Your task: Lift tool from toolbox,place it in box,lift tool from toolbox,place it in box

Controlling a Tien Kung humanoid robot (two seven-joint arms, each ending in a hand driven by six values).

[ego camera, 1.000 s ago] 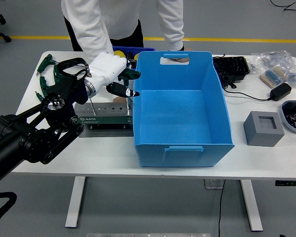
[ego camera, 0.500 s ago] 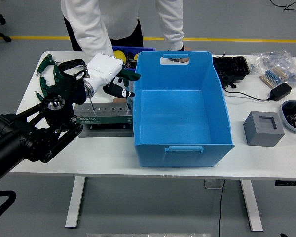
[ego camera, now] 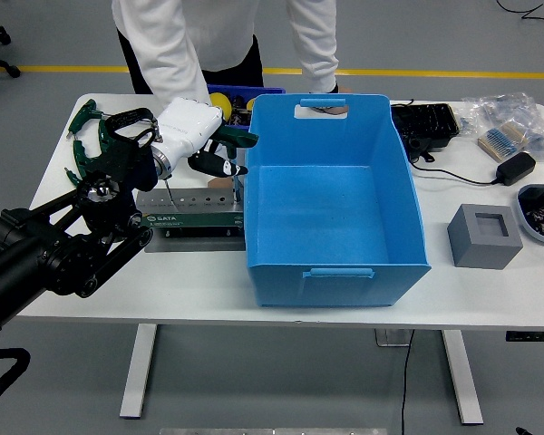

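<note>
The left white five-fingered hand (ego camera: 192, 131) hovers over the green metal toolbox (ego camera: 189, 210) near the worktop's far-left edge. Its curled fingers (ego camera: 219, 166) grip a green-handled tool (ego camera: 236, 138) beside the big blue plastic box (ego camera: 331, 195).

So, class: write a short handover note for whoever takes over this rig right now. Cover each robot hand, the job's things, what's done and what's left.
Left robot hand: over the green toolbox, fingers curled by a green-handled tool; whether it grips the tool is unclear.
Right robot hand: out of view.
Blue box: right of the toolbox, nothing visible inside.
A person's hand rests at the box's far rim.
Done: no tool in the box.
Left: both tool transfers.
</note>
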